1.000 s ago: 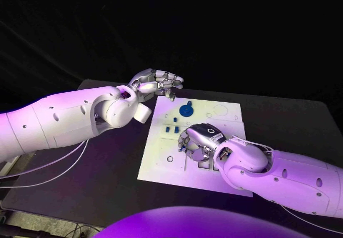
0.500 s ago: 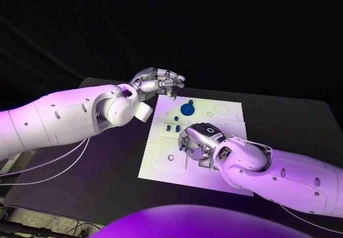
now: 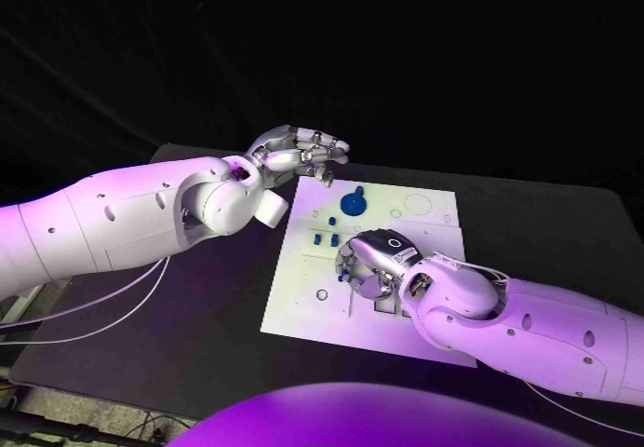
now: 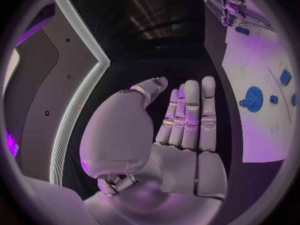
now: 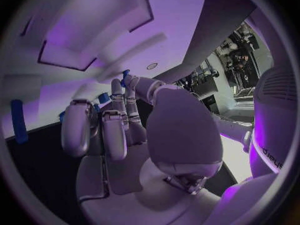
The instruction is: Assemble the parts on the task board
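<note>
The white task board lies in the middle of the black table. A round blue part stands near its far edge, with small blue pieces just in front of it. My right hand is held above the board's middle, its fingers curled down over a small blue piece at their tips; whether it grips that piece is hidden. My left hand hovers above the board's far left corner, holding nothing, its fingers straight and side by side. The left wrist view shows the board and the round part.
Recessed slots and a small round hole mark the board. Another blue piece lies beside my right hand. Bare black table spreads to the board's left and front.
My left hand has stayed still above the board's far corner. The right hand stays in the same spot above the board.
</note>
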Controlling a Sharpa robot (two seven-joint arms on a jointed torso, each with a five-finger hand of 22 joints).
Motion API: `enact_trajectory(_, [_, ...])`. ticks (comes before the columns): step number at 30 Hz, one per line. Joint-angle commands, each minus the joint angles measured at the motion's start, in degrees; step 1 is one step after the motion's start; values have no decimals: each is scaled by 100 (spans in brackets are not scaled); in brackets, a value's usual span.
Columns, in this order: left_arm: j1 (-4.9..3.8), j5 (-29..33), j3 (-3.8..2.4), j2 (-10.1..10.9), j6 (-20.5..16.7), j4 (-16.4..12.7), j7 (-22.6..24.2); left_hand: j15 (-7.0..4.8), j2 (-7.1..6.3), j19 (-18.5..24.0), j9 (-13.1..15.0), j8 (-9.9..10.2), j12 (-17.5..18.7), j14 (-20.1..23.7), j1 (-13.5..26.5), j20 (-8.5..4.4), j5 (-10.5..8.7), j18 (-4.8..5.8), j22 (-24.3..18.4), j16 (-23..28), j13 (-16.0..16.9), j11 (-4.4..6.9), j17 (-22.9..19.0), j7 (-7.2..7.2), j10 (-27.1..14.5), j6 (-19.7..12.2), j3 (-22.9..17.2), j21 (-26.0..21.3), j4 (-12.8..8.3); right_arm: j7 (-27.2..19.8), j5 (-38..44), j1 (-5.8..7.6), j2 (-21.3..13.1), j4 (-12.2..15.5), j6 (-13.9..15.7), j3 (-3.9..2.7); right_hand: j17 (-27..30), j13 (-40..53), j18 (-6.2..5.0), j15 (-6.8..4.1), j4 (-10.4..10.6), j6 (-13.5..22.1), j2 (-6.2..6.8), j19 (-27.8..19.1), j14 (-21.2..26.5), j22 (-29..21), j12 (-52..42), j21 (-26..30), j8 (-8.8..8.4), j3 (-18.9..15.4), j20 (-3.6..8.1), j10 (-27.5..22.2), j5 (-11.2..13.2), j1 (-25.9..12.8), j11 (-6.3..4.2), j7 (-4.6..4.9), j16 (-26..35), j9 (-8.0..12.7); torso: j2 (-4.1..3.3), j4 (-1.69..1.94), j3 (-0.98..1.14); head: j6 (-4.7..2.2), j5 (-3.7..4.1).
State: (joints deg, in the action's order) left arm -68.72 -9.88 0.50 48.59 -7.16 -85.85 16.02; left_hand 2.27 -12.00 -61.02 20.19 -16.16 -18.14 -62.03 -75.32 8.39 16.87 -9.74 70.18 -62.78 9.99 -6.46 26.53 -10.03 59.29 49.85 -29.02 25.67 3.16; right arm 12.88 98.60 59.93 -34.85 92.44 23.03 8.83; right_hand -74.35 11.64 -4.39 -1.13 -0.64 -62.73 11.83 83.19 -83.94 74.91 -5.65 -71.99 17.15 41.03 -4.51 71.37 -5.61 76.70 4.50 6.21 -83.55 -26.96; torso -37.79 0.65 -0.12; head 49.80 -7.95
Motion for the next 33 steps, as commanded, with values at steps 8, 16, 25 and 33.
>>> enact_trajectory(8, [-3, 15, -3, -4, 83, -19, 2, -4, -17, 1, -1, 28, -38, 52, 48, -27, 20, -49, -9, 31, -5, 7, -5, 5, -39, -37, -13, -35, -1, -8, 119, -27, 19, 15, -140, 6, -9, 9, 50, -48, 6, 2, -58, -16, -294, 928, -16, 33, 27, 19, 13, 224, -31, 11, -184, 24, -3, 7, 4, -3, -4, 20, -12])
enact_trajectory(16, [-3, 13, -3, -3, 83, -16, -7, -4, -17, 1, -1, 28, -38, 52, 48, -27, 20, -49, -9, 31, -5, 7, -5, 5, -39, -37, -13, -35, -1, -37, 120, -31, 24, 48, -256, 8, -10, 9, 51, -42, -15, 15, -40, -15, -296, 933, 14, 33, 27, 21, 10, 216, -31, -32, -175, 33, -4, -9, 6, 1, -4, 20, -3])
enact_trajectory(25, [-3, 12, -3, -1, 83, -17, -12, -2, -10, 0, 2, 24, -44, 56, 47, -25, 22, -49, -11, 30, -6, 6, -8, 4, -44, -39, -18, -43, -5, -16, 159, -31, 37, 8, -435, 18, -4, 1, 48, -20, -40, 52, -2, -24, -295, 935, 92, 56, 14, -26, -6, 163, -17, -144, -151, 44, -5, -33, 1, -2, -5, 20, -1])
enact_trajectory(33, [-3, 12, -3, 2, 90, -11, -26, -2, -7, 0, 4, 21, -47, 58, 44, -24, 23, -50, -11, 30, -6, 6, -10, 5, -45, -39, -21, -45, -9, -31, 148, -32, 47, -24, -335, 24, 57, -66, 34, 71, -57, 324, 106, -62, -279, 918, 218, 159, -161, -94, -74, -146, -120, -373, -41, 122, 16, 8, 1, -7, -1, 20, -1])
